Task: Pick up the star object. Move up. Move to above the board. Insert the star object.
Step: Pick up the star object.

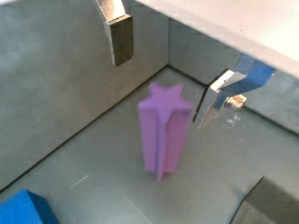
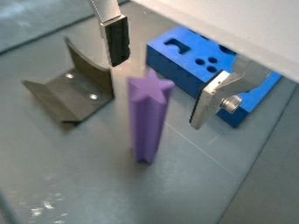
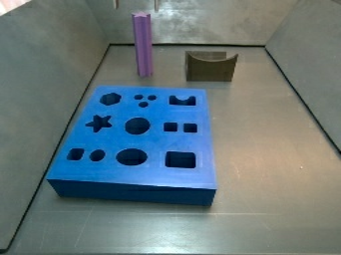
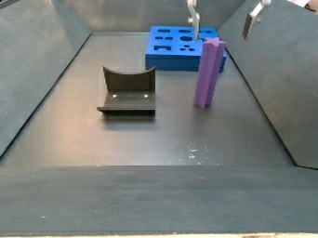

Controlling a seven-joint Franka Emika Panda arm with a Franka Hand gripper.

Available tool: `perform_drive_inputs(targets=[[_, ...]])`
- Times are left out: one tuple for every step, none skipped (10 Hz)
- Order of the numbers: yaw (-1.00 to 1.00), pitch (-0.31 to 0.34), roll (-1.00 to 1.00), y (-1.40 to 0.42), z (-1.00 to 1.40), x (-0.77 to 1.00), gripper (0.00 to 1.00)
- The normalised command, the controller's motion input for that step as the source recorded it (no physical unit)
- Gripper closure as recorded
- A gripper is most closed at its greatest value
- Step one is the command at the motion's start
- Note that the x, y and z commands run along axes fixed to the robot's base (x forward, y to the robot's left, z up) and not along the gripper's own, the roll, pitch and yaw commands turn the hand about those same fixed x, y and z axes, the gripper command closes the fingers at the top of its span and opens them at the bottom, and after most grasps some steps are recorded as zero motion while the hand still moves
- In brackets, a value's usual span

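Grey walls box in the dark table (image 4: 149, 139) you are working over, and everything on it sits well apart. Your pincer (image 2: 158, 79) hangs above the star object (image 2: 149, 118), its two silver fingers spread wide with nothing between them but air. In both wrist views the purple prism stands below the gap, one finger (image 1: 121, 39) to one side of its top and the other finger (image 1: 216, 98) to the opposite side, neither touching it. From a side view the fingers (image 4: 194, 17) show only at the upper edge, above the prism's top.

That is the relation your next move turns on: the star object (image 4: 209, 72) stands upright, long axis vertical, directly under the open pincer, so a straight descent looks like what is called for before you close. I judge the pick-up step is not yet done.

The piece itself is tall, slender and light purple, with ridged sides and a star-shaped top face (image 1: 166, 96). It stands on the table beside the fixture (image 4: 126, 91) and the blue board (image 4: 180, 46), near one wall. The board's star hole (image 3: 98, 124) lies along one edge, empty.
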Motion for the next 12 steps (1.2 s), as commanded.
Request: perform_drive_inputs(targets=[[0.0,0.0,0.0,0.0,0.0,-0.04,0.0],[0.01,-0.01,0.0,-0.11,-0.98,-0.15,0.0],[0.0,0.003,0.0,-0.01,-1.0,-0.11,0.0],[0.01,0.0,-0.03,0.0,-0.72,-0.05,0.0],[0.0,0.0,-0.03,0.0,0.0,0.0,0.0],[0.0,-0.011,-0.07,0.22,0.0,-0.13,0.0],[0.0,-0.013,-0.1,0.21,0.0,-0.07,0.0],[0.0,0.0,0.0,0.0,0.0,0.0,1.0],[0.06,-0.02,0.21,-0.37,0.01,-0.06,1.0],[0.0,0.0,0.0,0.0,0.0,0.0,1.0],[0.0,0.0,0.0,0.0,0.0,0.0,1.0],[0.0,0.0,0.0,0.0,0.0,0.0,1.0]])
